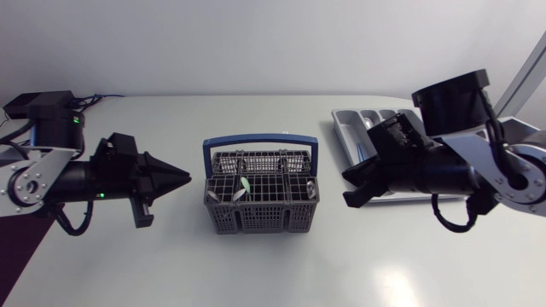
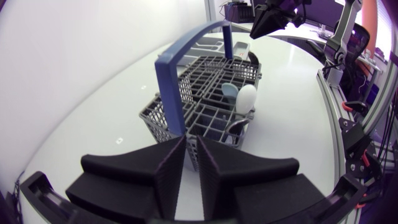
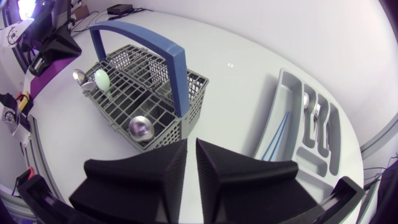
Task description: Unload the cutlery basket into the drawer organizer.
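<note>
Grey cutlery basket [image 1: 261, 218], blue handle [image 1: 256, 140]

The grey wire-grid cutlery basket [image 1: 260, 218] is standing upright near the table's middle, its blue handle [image 1: 260, 139] arching across the top. Spoons are standing bowl-up in its compartments: a pale green spoon [image 3: 101, 79], a steel spoon [image 3: 140, 127] in another cell, and a second steel one [image 3: 79, 76] just beside the green. The grey drawer organizer [image 1: 352, 120] is lying flat at the basket's 2 o'clock, well apart from it, holding thin blue pieces [image 3: 278, 135] in its long slot and a fork [image 3: 315, 116] in another.
</note>
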`<state>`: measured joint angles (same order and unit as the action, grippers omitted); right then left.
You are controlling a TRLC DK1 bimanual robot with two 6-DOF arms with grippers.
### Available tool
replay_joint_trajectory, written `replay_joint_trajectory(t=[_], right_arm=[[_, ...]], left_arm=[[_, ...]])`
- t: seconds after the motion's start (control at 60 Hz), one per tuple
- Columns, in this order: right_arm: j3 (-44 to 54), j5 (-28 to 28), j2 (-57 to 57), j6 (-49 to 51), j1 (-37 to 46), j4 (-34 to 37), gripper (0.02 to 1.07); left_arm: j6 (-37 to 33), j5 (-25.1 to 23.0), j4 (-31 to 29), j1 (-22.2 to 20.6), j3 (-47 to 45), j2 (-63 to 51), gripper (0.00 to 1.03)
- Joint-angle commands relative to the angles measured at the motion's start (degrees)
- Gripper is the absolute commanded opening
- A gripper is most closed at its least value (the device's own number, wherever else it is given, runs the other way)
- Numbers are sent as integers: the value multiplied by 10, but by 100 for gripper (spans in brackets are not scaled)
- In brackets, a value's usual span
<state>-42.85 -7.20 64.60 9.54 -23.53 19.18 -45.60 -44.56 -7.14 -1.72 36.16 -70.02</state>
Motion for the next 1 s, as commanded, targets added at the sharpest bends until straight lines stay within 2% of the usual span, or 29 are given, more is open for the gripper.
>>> replay_joint_trajectory(t=[0.0, 0.133, 0.2, 0.267, 0.333, 0.483, 0.583, 0.783, 0.9, 0.983], right_arm=[[24, 1, -32, 20, 5, 16, 54], [32, 2, -61, 36, 5, 30, 90], [38, 1, -67, 43, 5, 31, 95], [45, 2, -73, 47, 2, 31, 100], [53, 1, -81, 50, -6, 28, 101], [69, 0, -100, 68, -14, 22, 101], [79, 1, -99, 81, -21, 24, 101], [102, 2, -104, 98, -47, 31, 101], [109, 3, -106, 106, -54, 31, 101], [112, 3, -112, 111, -54, 30, 101]], left_arm=[[-39, -5, -21, 6, -7, 64, 28], [-112, -3, -87, 2, 7, 104, 49], [-154, 4, -122, -7, 20, 106, 58], [-208, 36, -161, -33, 31, 106, 65], [-242, 71, -174, -60, 33, 110, 72], [-296, 164, -176, -150, 32, 134, 85], [-327, 222, -176, -201, 44, 125, 85], [-399, 305, -189, -249, 81, 85, 84], [-432, 330, -219, -264, 106, 67, 84], [-456, 357, -223, -278, 112, 56, 78]])
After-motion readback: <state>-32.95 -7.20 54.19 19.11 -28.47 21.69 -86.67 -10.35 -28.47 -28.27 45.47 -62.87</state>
